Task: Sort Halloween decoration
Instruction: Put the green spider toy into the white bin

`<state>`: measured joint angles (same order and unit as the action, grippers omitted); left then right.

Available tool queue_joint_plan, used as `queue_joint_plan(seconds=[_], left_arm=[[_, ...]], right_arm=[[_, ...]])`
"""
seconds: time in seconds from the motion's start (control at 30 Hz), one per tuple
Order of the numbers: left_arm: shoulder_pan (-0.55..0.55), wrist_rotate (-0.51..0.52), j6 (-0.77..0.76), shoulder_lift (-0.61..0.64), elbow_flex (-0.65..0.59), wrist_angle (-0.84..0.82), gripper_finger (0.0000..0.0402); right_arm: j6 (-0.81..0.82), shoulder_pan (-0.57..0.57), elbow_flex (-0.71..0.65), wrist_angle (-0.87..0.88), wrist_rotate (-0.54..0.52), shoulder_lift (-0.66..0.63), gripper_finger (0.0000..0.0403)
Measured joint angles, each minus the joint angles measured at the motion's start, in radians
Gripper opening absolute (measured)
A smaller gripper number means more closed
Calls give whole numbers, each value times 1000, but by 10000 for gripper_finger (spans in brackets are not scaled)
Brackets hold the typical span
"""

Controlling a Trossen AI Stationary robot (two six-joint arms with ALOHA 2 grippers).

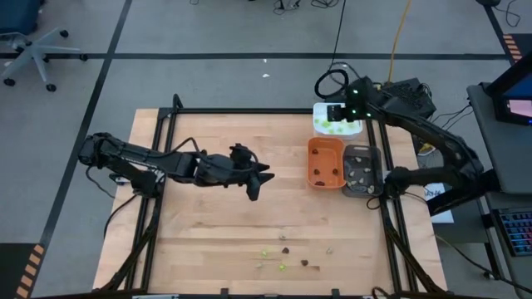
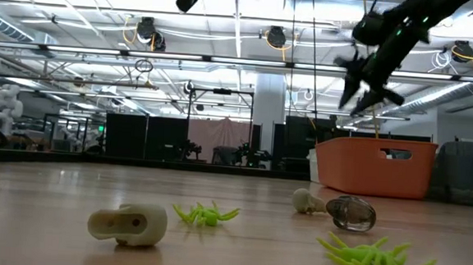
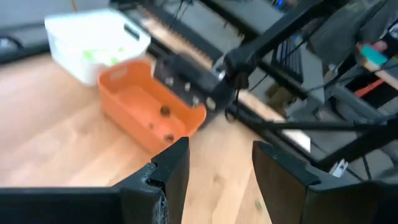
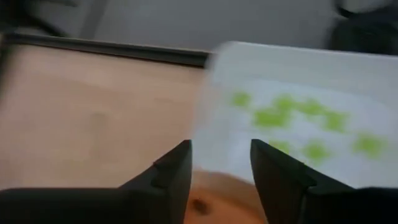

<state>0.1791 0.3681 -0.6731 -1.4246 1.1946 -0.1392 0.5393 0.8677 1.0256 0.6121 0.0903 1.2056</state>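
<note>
Several Halloween pieces (image 1: 287,256) lie loose at the bench's (image 1: 208,241) near edge. Your right gripper (image 1: 337,116) hovers over the white tray (image 1: 322,124), fingers parted, empty; left gripper (image 1: 253,187) hangs mid-bench, fingers apart. Hurrying down risks scattering those tiny pieces.

Grey floor (image 1: 208,33) w/ dark tape lines is surrounding the wooden table (image 1: 216,224). Office chair (image 1: 29,50) is sitting at 10 o'clock, a desk w/ monitor (image 1: 511,91) at 3. Low view: ceiling lamps (image 2: 148,30) are glowing among beams; dark partitions (image 2: 166,138) are lining the far end.
</note>
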Motion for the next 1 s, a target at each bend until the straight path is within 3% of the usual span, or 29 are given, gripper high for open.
queue_joint_plan(seconds=[0.27,0.47,0.67,0.8,1.0], left_arm=[[14,-157,-29,0,0,-176,176],[75,-252,-21,0,0,-232,176],[191,-327,-2,-38,-9,-243,176],[267,-325,-2,-88,-9,-243,176],[353,-239,6,-183,-10,-230,176]], right_arm=[[92,-163,0,20,41,-278,168],[133,-343,0,28,41,-386,167],[138,-574,0,-15,33,-392,167],[185,-724,0,-58,-62,-353,167],[209,-904,0,-178,-210,-287,167]])
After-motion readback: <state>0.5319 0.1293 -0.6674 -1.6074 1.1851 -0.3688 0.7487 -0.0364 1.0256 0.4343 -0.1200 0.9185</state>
